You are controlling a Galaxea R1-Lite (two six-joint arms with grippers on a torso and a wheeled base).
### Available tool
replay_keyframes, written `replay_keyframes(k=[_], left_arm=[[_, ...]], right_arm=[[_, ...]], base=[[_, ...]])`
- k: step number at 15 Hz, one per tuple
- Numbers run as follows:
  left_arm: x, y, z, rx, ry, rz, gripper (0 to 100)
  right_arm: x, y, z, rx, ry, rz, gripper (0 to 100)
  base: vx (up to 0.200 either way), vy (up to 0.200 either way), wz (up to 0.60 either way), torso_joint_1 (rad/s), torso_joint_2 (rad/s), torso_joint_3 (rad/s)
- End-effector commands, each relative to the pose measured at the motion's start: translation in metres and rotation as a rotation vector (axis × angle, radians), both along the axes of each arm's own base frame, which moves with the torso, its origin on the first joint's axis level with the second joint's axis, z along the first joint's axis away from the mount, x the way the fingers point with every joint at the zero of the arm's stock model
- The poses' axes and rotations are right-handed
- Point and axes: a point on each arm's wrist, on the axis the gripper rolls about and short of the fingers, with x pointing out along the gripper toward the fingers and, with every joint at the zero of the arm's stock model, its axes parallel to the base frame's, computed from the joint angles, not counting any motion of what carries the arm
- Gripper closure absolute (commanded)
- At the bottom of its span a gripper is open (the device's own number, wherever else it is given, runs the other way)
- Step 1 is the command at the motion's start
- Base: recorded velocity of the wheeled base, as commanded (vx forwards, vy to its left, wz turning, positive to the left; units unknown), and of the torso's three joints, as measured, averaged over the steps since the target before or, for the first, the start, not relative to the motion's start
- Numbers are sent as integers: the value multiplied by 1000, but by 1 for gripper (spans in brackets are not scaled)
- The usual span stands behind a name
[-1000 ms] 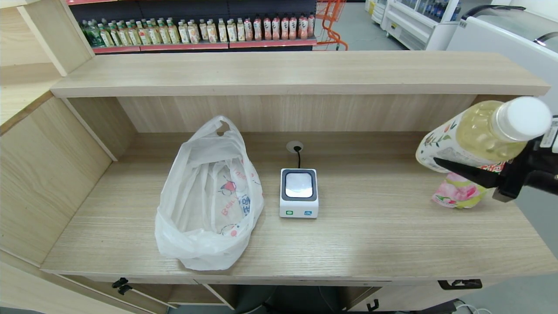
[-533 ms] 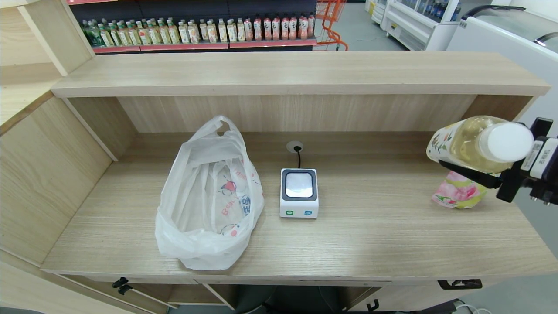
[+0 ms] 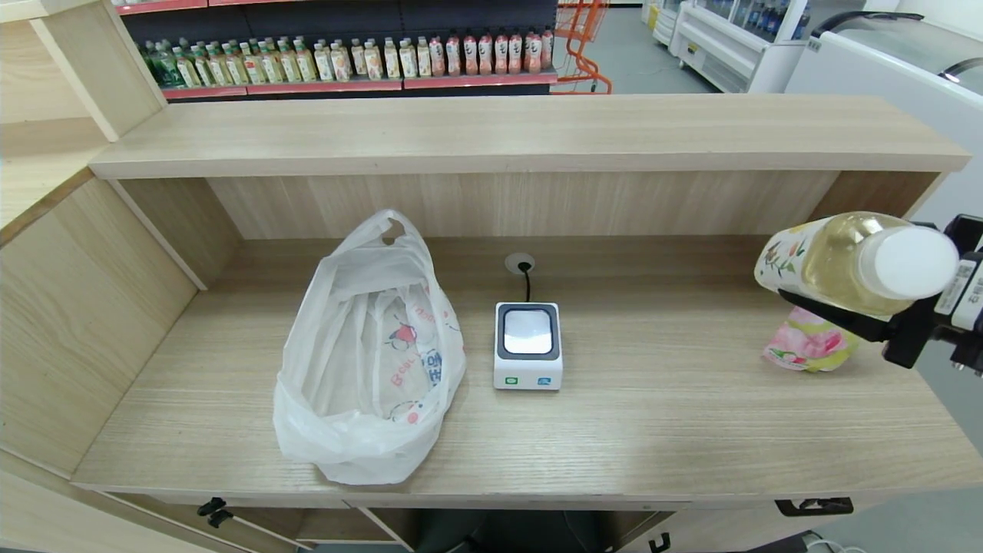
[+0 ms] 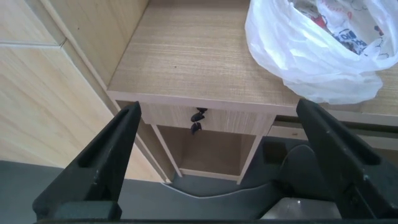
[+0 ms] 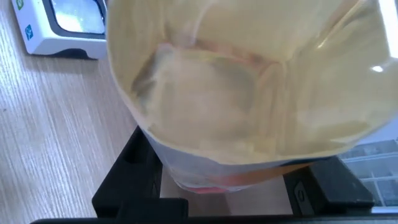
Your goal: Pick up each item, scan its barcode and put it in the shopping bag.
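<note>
My right gripper [image 3: 806, 286] is shut on a clear bottle [image 3: 833, 257] of pale yellow drink with a white cap, held tilted in the air over the counter's far right end. The right wrist view has the bottle [image 5: 249, 81] close up between the black fingers [image 5: 127, 180]. Under it on the counter lies a pink pouch [image 3: 810, 347]. The white barcode scanner [image 3: 527, 346] sits mid-counter, well left of the bottle. A white plastic shopping bag [image 3: 369, 346] stands open further left. My left gripper [image 4: 217, 109] hangs open and unladen below the counter's front left corner, near the bag [image 4: 323, 50].
The wooden counter [image 3: 660, 430] has a raised back ledge [image 3: 522, 130] and a side wall on the left. A cable runs from the scanner to a hole behind it. Bare wood lies between scanner and pouch. Drawers with black latches [image 4: 198, 121] sit under the front edge.
The right gripper has tipped and lowered the bottle a little, toward the right edge. The head camera has shifted slightly, so the whole scene sits lower.
</note>
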Motion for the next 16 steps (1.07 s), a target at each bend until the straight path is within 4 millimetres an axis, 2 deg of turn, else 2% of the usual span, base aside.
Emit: replay_keyframes(k=[1,7,12,13,16], left_arm=[[0,0,0,-1,2,0,0],[0,0,0,1,2,0,0],[0,0,0,-1,2,0,0],[0,0,0,-1,0,1,0],[0,0,0,-1,2,0,0]], right_arm=[[2,1,-2,3,14,13,100],[25,3,-16,7,89,71,100],[70,5,-49,27,227,154,100],[75,5,-51,29,235,161,100],[101,17,-75,34,309,243,100]], base=[[0,200,0,2,7,2],[0,200,0,6,6,0],[0,0,0,0,0,0],[0,0,0,0,0,0],[0,0,0,0,0,0]])
